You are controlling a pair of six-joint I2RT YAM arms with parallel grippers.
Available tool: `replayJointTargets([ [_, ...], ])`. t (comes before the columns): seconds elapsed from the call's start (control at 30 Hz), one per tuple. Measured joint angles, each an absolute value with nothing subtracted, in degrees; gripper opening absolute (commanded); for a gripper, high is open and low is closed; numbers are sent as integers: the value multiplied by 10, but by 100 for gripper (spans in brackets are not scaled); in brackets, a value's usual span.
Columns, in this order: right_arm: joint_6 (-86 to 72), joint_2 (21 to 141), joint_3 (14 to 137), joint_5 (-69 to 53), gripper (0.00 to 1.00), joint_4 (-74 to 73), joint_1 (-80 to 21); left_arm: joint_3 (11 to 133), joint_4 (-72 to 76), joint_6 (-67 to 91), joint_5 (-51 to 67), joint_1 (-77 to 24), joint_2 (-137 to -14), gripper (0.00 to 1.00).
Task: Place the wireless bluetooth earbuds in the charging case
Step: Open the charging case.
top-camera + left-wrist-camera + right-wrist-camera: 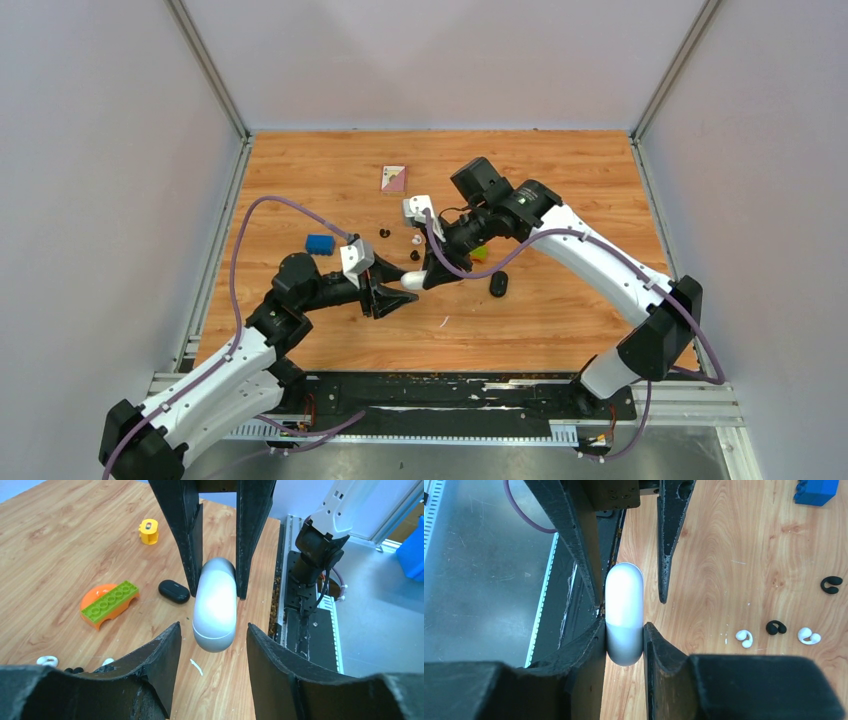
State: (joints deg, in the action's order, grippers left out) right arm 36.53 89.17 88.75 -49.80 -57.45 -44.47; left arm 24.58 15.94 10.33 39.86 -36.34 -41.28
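A white pill-shaped charging case (412,281) (215,605) (624,610) hangs closed above the table between both grippers. My right gripper (624,630) (432,278) is shut on one end of it. My left gripper (212,635) (398,290) faces it from the other side, open, its fingers standing clear of the case's sides. Loose on the wood lie the earbuds: two white ones (744,638) (808,636) and two black ones (775,627) (831,584). In the top view they are small dots (415,241) behind the grippers.
A black pill-shaped case (498,284) (174,591) lies closed right of the grippers. An orange-and-green toy (109,602) and a small yellow piece (148,531) sit beyond it. A blue block (320,243) and a card (393,177) are farther back.
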Motion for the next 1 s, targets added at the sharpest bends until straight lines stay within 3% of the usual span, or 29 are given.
replayJointTargets([
  [0.43,365,883,890,-495,9,-574,-445,245,187,119,407,-363,-416,49],
  [0.73,365,883,890,-495,11,-577,-446,245,194,133,417,-363,-428,25],
  [0.8,365,883,890,-495,17,-577,-446,245,194,134,418,-363,-428,19],
  [0.9,363,886,893,-495,40,-580,-446,244,194,132,418,-363,-428,13],
  [1.0,349,893,896,-502,48,-580,-446,245,190,124,419,-363,-428,10],
])
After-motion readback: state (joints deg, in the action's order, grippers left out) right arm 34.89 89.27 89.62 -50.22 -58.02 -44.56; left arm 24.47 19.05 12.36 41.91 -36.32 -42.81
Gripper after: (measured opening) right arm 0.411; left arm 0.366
